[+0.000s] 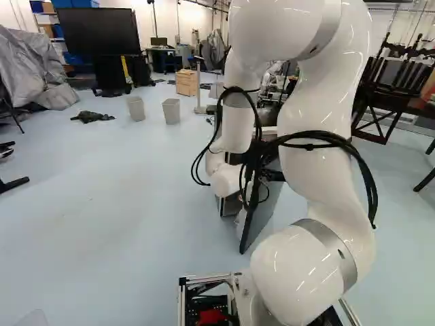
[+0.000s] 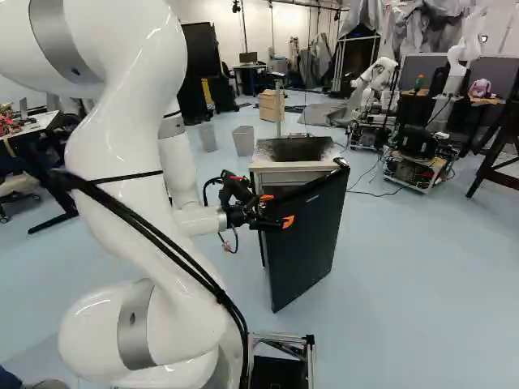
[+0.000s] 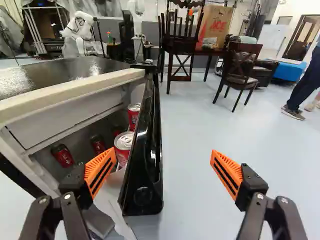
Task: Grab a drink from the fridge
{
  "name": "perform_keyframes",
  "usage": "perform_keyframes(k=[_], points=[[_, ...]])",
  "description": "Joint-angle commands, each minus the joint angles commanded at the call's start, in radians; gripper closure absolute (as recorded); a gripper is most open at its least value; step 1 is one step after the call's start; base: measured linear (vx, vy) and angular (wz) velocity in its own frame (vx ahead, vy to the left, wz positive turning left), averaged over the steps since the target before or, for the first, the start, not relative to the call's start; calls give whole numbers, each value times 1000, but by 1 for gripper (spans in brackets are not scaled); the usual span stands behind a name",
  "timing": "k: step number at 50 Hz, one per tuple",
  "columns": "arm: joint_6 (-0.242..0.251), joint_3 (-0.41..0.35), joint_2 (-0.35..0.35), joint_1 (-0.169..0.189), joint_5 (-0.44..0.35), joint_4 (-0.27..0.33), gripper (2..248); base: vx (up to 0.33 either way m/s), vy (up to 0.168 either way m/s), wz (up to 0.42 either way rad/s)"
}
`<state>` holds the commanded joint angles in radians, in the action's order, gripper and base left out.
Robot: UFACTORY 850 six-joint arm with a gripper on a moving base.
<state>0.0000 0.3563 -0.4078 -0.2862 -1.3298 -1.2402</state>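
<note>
The arm [image 1: 323, 102] is glossy white, with bulging, rounded joints and smooth grey bands [image 1: 334, 250], a small dark oval marking on some. Black cables [image 1: 312, 138] loop around it in bundles. The gripper [image 2: 276, 210] is black, with pale round screws [image 3: 260, 196] and wedge-shaped orange pads [image 3: 231, 172], finely ridged and dark-slotted. Silvery rails edge the base [image 1: 204, 278]; a red part [image 1: 211, 316] shows inside its left edge in the left base view.
</note>
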Motion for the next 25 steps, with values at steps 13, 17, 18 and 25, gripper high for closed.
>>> perform_keyframes(k=[13, 17, 18, 25], points=[[0, -55, 31, 20, -11, 0, 3, 0, 0, 0], [0, -71, 40, 27, -15, 0, 3, 0, 0, 0], [0, -75, 43, 29, -16, 0, 3, 0, 0, 0], [0, -103, 59, 42, -25, 0, 3, 0, 0, 0]])
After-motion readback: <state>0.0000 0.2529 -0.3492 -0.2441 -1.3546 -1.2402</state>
